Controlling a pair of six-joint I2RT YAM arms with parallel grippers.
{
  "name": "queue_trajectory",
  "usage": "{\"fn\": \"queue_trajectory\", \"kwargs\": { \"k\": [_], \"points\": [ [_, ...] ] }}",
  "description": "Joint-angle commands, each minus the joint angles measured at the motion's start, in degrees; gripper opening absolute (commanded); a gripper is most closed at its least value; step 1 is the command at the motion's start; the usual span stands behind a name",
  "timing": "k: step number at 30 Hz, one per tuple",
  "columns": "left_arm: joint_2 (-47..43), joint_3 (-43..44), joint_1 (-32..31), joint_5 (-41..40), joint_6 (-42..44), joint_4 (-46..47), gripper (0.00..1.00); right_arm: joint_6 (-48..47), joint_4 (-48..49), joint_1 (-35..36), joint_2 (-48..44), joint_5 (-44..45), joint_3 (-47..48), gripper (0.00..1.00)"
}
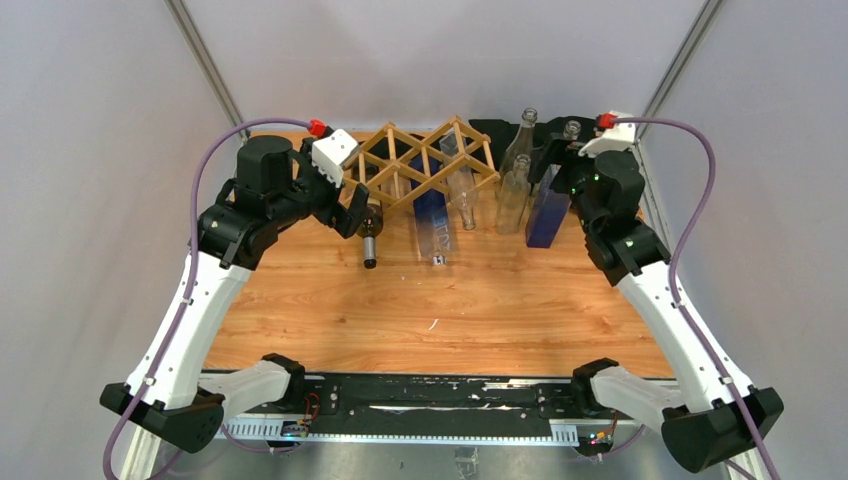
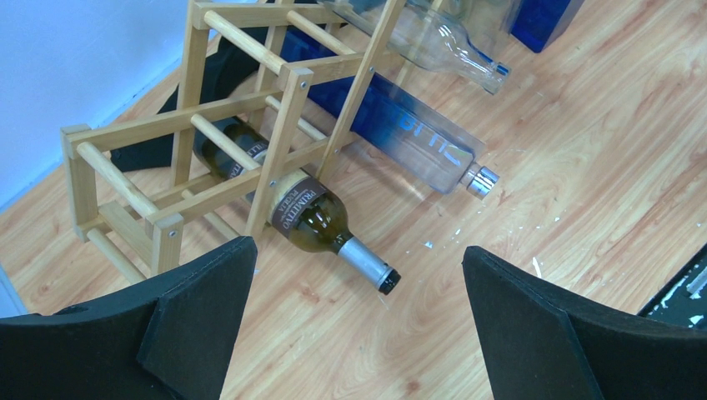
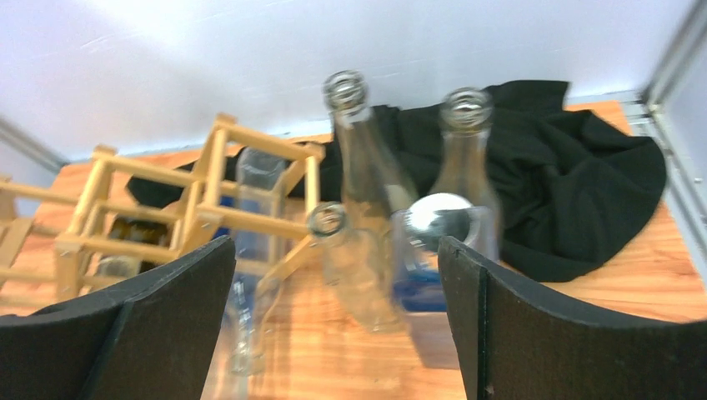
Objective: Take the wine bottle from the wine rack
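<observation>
Left wrist view: your left gripper (image 2: 357, 248) stood spread wide with nothing in it. The neck of the wine bottle (image 2: 308, 218) showed between the two pads at frame centre. I judged that a line-up for a pull along the neck.

The wine bottle, dark green with a brown label, lay in a bottom cell of the wine rack (image 2: 283, 108). Its body was under the slats and its capped neck stuck out onto the table (image 1: 430, 310), so it was not yet off. To its right a blue-tinted clear bottle (image 2: 417, 142) lay in the next cell, likewise neck-out.

Right wrist view: your right gripper (image 3: 335, 246) was also wide and held nothing. It looked onto a cluster of standing clear bottles (image 3: 358, 167), with a black cloth (image 3: 567, 167) behind them at the upper right.

Only the left wrist view showed the label clearly. Only the top view showed both arms at once, the left at the rack's left end and the right well apart beside a dark blue bottle (image 1: 547, 215). The right wrist view was blurred, so I could not tell fine contact there.
</observation>
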Motion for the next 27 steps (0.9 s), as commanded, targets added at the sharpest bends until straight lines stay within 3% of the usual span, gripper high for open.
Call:
{"fn": "queue_trajectory", "kwargs": {
  "k": [1, 8, 16, 27],
  "points": [
    [0.36, 0.50, 0.34, -0.06, 0.06, 0.26, 1.00, 0.21, -4.47, 7.87, 2.29, 1.40, 3.56, 0.94],
    [0.44, 0.65, 0.32, -0.34, 0.63, -0.28, 1.00, 2.61, -5.19, 13.74, 10.77, -1.74, 4.12, 0.95],
    [-0.16, 0.37, 0.31, -0.03, 1.49, -0.73, 1.00, 5.56, -4.64, 13.65, 23.04, -9.74, 5.13, 0.90],
    [-1.63, -1.10, 0.31, 0.97, 3.25, -1.43, 1.00, 6.09, -4.48, 12.71, 35.22, -11.45, 9.67, 0.90]
  ]
}}
